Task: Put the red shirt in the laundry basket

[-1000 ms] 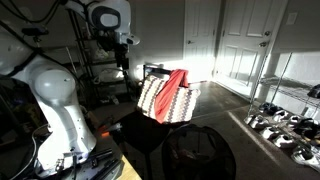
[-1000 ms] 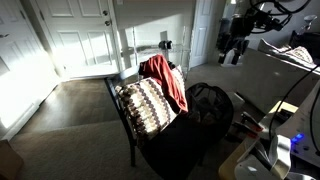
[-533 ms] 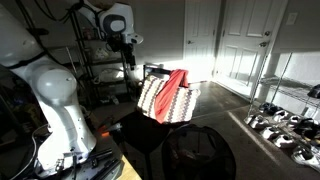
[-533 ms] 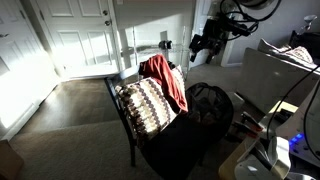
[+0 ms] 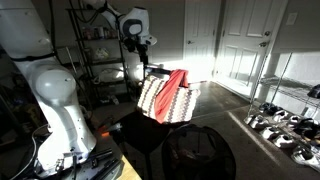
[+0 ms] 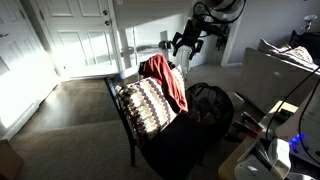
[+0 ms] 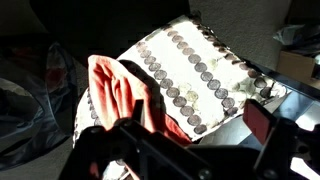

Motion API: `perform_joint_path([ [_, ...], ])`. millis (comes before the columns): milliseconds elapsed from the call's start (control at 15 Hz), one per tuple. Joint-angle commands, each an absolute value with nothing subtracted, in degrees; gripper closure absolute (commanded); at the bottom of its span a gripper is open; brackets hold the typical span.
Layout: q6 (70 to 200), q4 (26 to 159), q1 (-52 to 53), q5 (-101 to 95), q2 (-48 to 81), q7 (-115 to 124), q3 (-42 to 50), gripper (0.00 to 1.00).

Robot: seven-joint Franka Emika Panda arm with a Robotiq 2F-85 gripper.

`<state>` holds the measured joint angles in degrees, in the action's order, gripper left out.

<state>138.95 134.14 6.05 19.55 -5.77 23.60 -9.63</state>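
Swinging across from where it hung a second ago, the gripper (image 6: 185,42) has closed most of the distance to the chair and now hovers well above it, as both exterior views show (image 5: 141,46). From the wrist view the jaws stand spread wide and hold nothing, with the gripper (image 7: 185,142) looking straight down on the cloth. Directly beneath lies the red shirt (image 7: 120,95), limp and bunched, draped over the patterned pillow on the chair. Behind it the pillow shows its patterned side, sitting on a dark chair (image 6: 130,140). Farther off are a black round tub (image 6: 208,105) and white doors (image 5: 240,40). That approach suggests the grasp is next: the shirt is not yet in, so it likely needs pinching, lifting clear and dropping into the black round tub.
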Motion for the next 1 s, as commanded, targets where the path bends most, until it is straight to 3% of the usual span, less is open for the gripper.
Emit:
perform_joint_path([
  [0, 139.4, 129.0, 5.7, 15.7, -1.1, 28.7, -8.8, 0.00],
  [600, 152.4, 123.8, 5.9, -1.5, 4.2, 43.8, -5.3, 0.00],
  [933, 151.7, 119.2, 7.7, -12.6, 9.7, 56.2, -2.0, 0.00],
])
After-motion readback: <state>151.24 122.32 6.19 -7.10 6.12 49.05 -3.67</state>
